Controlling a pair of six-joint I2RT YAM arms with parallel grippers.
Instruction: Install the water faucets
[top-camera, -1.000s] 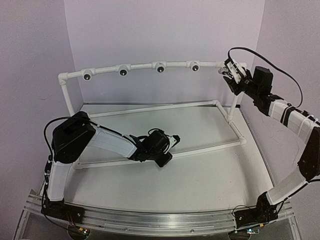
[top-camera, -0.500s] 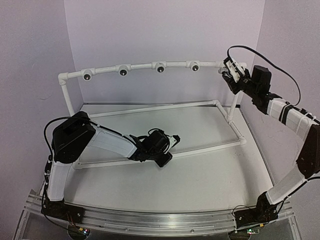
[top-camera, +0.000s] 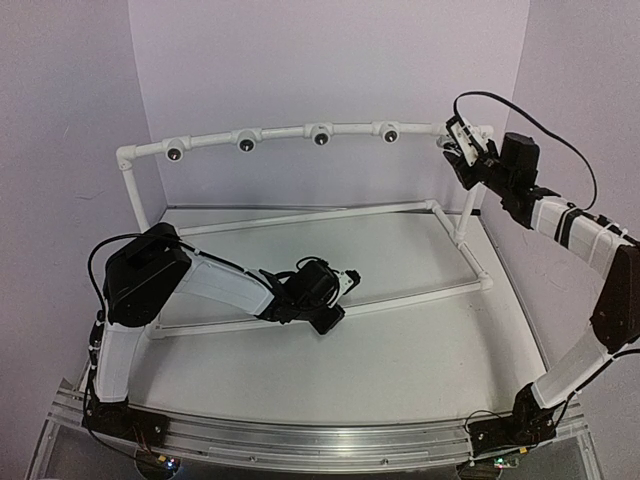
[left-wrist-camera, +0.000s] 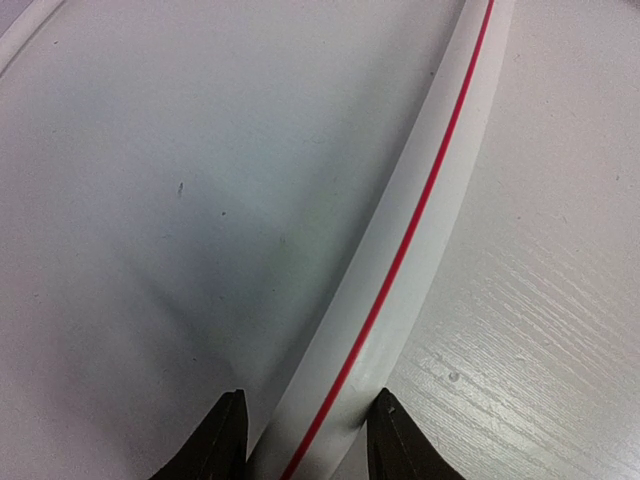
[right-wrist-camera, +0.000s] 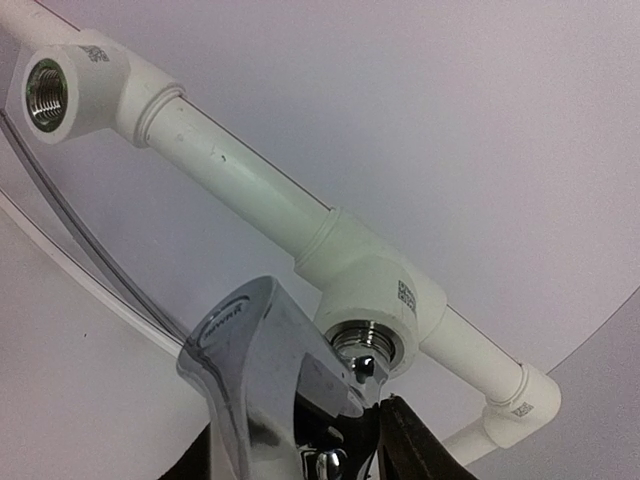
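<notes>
The left arm (top-camera: 225, 285) lies low, with its big elbow bent out to the left, and reaches toward the middle. The left gripper (left-wrist-camera: 305, 440) points down. Its two black fingers (left-wrist-camera: 222, 445) squeeze a white pipe (left-wrist-camera: 400, 260) from both sides. The right arm (top-camera: 580, 225) stretches up high and far back. The right gripper (right-wrist-camera: 300, 450) holds a shiny faucet (right-wrist-camera: 260, 360) between its fingers.

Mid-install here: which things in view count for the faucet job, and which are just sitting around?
Job:
- faucet, between the fingers of the right gripper
- threaded fitting it meets
- four empty fittings along the top pipe
- left gripper, clamped on the lower pipe

Just there:
- table
- purple walls
- metal rail at the near edge
</notes>
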